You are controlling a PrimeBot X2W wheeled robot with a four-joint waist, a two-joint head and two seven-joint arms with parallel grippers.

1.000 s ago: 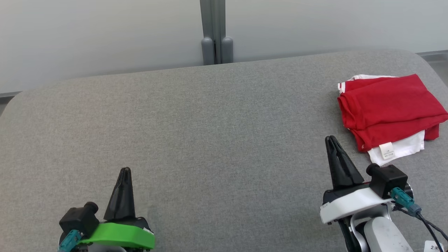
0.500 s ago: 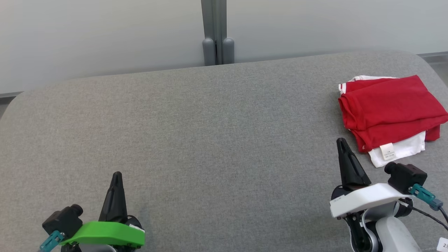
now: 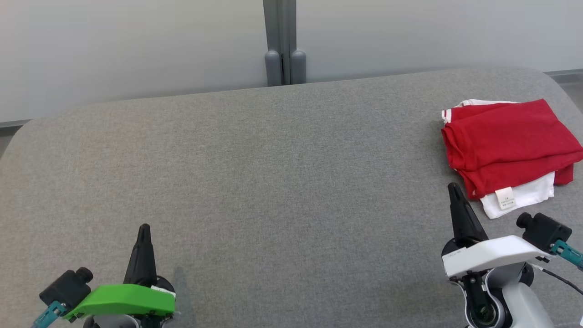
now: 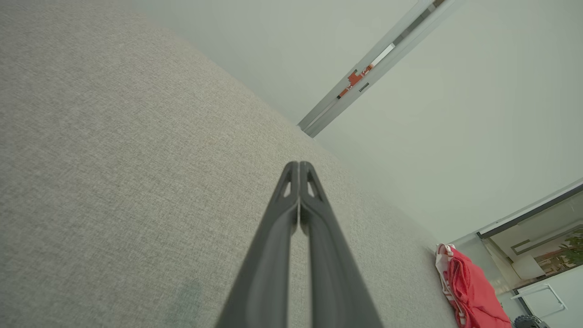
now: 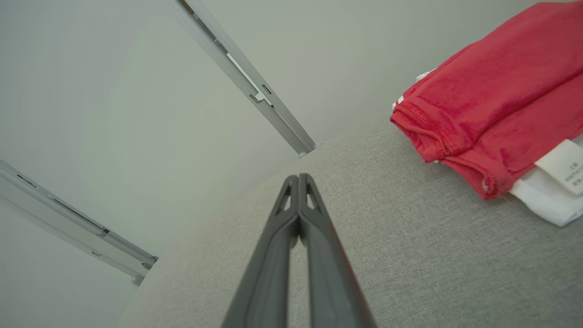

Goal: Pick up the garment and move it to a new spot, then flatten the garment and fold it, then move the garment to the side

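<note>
Garment (image 3: 505, 146): red w/ a white layer under it, folded, lying at approx 3 o'clock on the grey fabric counter (image 3: 273, 182), near the counter's right edge. White label (image 3: 504, 198) sits on its near edge, face up. Left tool (image 3: 144, 228) at 7 o'clock in head view: fingers clenched tip to tip, nothing btwn them, pointing to 12, well apart from garment. Right tool (image 3: 453, 187) at 4 o'clock: also clenched, empty, tip just beside garment's near-left corner, not touching. Grey post (image 3: 284, 41) at 12, on pale wall behind counter's far edge.
</note>
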